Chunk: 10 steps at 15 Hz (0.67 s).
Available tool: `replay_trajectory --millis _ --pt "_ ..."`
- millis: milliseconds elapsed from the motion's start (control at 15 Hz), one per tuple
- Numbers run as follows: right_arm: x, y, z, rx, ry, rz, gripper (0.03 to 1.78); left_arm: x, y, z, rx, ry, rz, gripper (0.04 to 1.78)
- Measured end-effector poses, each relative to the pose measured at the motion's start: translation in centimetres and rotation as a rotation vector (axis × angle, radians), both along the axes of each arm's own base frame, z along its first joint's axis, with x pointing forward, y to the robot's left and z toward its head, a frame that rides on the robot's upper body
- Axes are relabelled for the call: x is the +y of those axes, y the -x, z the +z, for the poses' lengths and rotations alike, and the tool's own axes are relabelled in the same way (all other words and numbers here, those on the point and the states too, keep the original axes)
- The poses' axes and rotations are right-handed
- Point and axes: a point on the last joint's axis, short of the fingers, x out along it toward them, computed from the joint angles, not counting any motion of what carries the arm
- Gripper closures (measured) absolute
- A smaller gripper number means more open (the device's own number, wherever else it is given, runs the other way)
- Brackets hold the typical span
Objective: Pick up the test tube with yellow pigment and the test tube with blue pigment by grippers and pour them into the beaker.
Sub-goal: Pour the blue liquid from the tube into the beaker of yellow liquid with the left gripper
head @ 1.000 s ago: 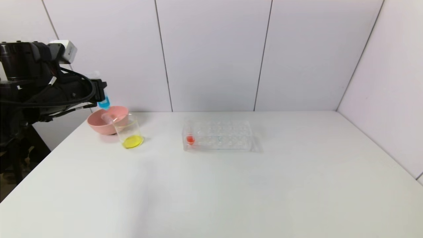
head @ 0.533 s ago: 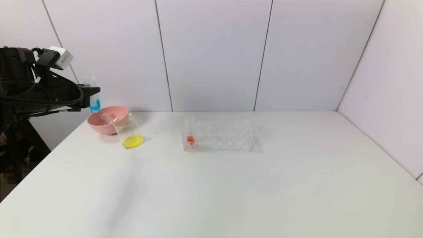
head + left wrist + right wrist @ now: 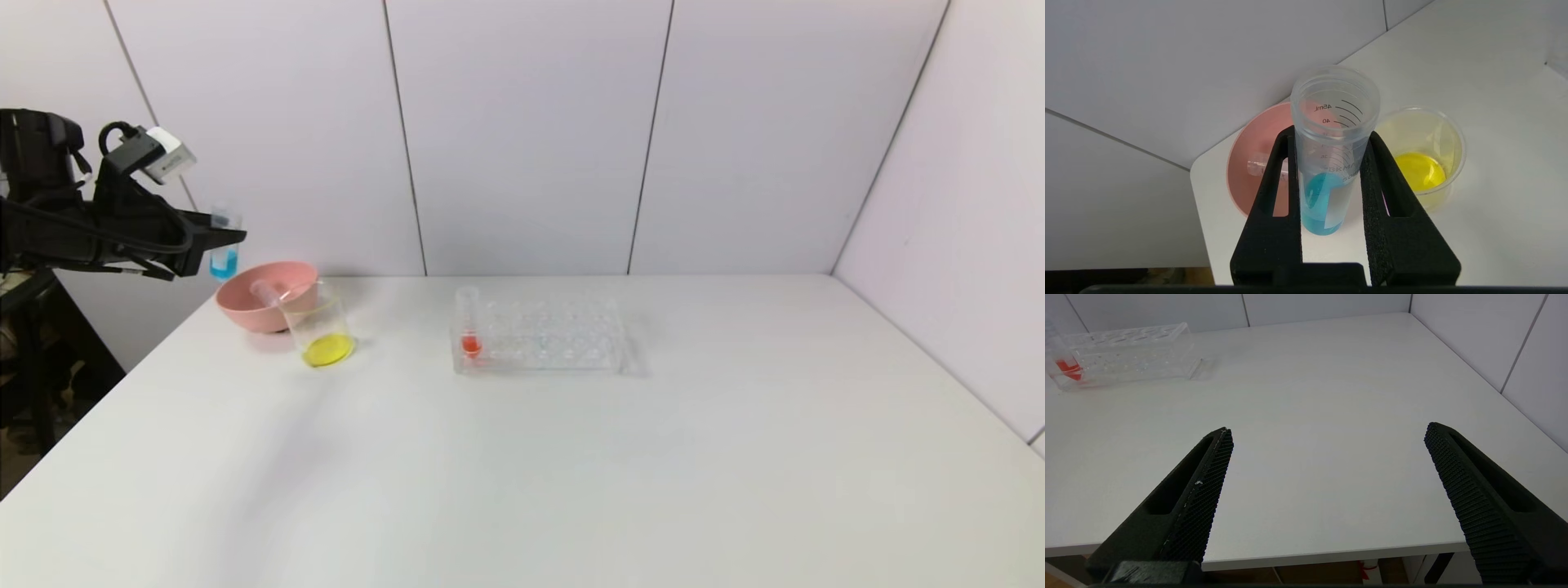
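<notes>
White table (image 3: 571, 474) before pale panelled walls (image 3: 522, 131) with dark seams.

Laboratory-style test station, enclosed by plain pale wall panels (image 3: 522, 131) with dark seams. White bench (image 3: 571, 457) carrying chemistry ware: clear tube rack (image 3: 539, 335) with one red-liquid tube (image 3: 469, 327), small beaker (image 3: 320, 327) with yellow liquid, pink bowl (image 3: 263, 296) with an empty tube lying in it. Graduated tube with blue pigment (image 3: 1331, 155), marked in millilitres, clamped in the left claw (image 3: 1331, 163) above the bench's far left corner.
</notes>
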Motion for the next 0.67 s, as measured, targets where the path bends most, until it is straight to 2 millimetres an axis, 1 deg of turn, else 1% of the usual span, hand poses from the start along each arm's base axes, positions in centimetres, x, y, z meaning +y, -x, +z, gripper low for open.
replay_trajectory --millis 267,533,667 --pt "0.0 0.0 0.0 0.0 0.0 0.0 0.1 0.5 -0.6 1.1 0.034 -0.156 -0.066 1.38" --pt "0.0 0.0 0.0 0.0 0.0 0.0 0.1 0.6 0.2 2.4 0.148 -0.291 -0.166 1.38" --pt "0.0 0.0 0.0 0.0 0.0 0.0 0.1 0.9 0.3 2.9 0.165 -0.36 -0.213 1.38"
